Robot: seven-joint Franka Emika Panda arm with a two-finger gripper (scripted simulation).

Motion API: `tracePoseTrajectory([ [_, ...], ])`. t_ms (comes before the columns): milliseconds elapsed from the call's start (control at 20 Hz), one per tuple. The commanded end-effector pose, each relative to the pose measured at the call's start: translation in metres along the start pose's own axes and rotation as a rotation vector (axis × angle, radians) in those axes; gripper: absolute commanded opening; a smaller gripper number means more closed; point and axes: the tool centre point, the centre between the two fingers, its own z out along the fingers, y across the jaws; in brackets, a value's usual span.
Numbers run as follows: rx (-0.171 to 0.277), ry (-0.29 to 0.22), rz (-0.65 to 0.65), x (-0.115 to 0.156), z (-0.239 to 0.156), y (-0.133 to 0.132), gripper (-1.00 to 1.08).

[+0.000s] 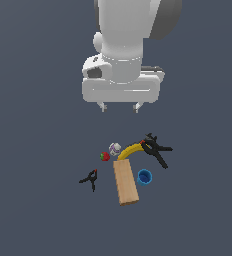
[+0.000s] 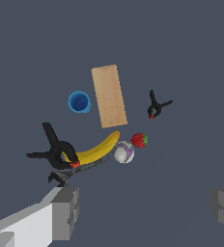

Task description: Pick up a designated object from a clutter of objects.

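The small black spring clamp (image 1: 90, 179) with a tiny red spot lies alone on the floor, toward the exterior view's left of the tan wooden block (image 1: 125, 181). It also shows in the wrist view (image 2: 156, 108), handles splayed. My gripper (image 1: 120, 107) hangs high above the clutter, open and empty; its grey fingers (image 2: 65, 212) frame the wrist view. The yellow banana (image 1: 130, 150), pale ball (image 1: 115, 148), red strawberry (image 1: 105, 156), blue cup (image 1: 144, 177) and larger orange-tipped clamp (image 1: 155, 148) lie grouped around the block.
The floor is a plain dark grey surface (image 1: 38, 210). The larger clamp (image 2: 57, 153) lies over the banana's end (image 2: 97, 150). The ball (image 2: 124, 152) and strawberry (image 2: 139, 140) sit between the banana and the small clamp.
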Motion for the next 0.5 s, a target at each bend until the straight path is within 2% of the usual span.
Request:
tracePoseTrajectory([
  [0, 0.0, 0.0, 0.0, 0.0, 0.0, 0.0, 1.0],
  [450, 0.027, -0.035, -0.018, -0.005, 0.008, -0.02, 1.0],
])
